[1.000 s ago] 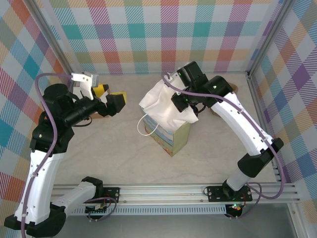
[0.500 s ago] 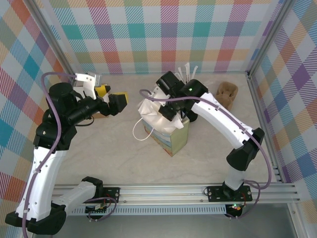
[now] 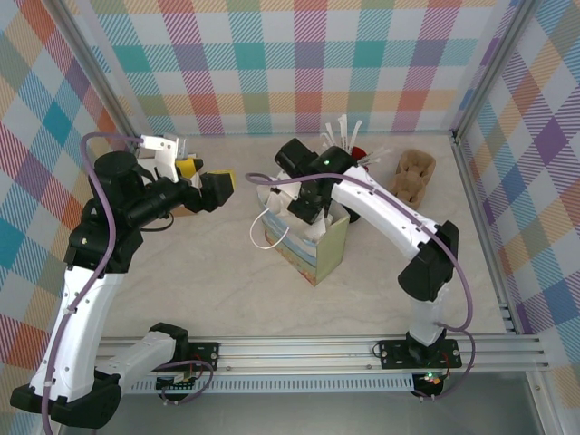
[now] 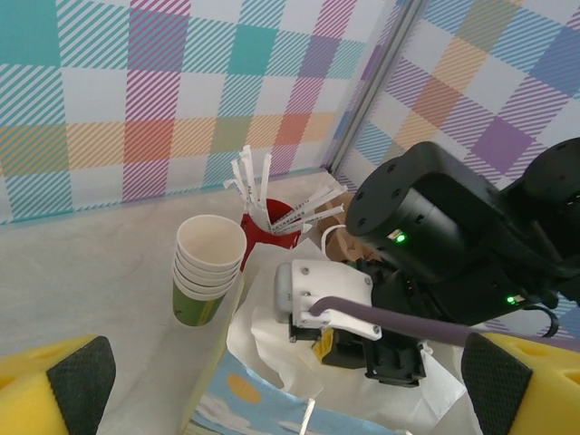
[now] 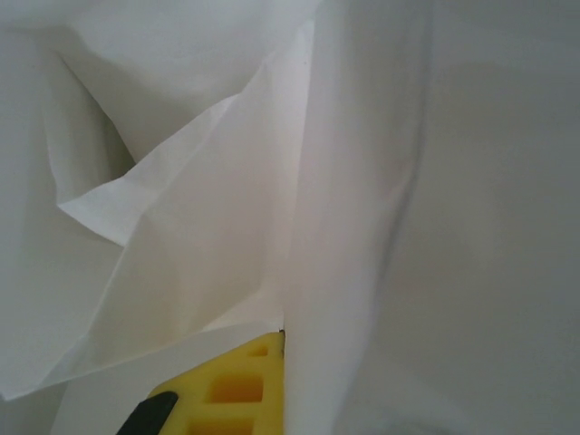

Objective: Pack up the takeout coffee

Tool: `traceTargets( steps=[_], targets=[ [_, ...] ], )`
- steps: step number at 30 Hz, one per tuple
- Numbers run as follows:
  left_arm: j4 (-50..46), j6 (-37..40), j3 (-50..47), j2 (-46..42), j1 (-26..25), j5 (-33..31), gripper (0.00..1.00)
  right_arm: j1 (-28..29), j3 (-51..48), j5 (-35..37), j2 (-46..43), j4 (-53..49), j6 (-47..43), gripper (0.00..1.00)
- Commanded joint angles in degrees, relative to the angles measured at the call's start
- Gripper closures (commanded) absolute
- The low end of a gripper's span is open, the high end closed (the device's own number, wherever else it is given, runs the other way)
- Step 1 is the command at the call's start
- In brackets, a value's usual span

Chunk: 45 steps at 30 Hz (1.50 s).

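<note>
Paper bag (image 3: 317, 254) is enclosing the closed right gripper (image 3: 306, 201); left gripper (image 3: 204, 178) is hovering spread wide, bag ahead.

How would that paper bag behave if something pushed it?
The bag probably crumples easily: its white top is already creased and folded. It looks light, so a shove would likely slide it across the smooth table. Standing tall and narrow, it might also tip.
</note>
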Motion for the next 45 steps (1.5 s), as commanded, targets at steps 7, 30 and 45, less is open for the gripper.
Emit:
traceTargets(
  steps=[7, 30, 45],
  targets=[
    [1.7, 0.0, -0.7, -0.5, -0.6, -0.5, 0.00, -0.2, 1.1, -2.0, 2.1, -2.5, 1.0, 0.92],
    [3.8, -7.0, -9.9, -3.3, -0.6, -14.9, 0.00, -2.7, 13.5, -0.6, -9.8, -6.2, 8.7, 0.10],
    [14.2, -12.5, -28.1, -0.1, 2.0, -42.2, 0.00, -27.0, -29.9, -5.5, -42.5, 21.5, 23.6, 0.00]
  ],
)
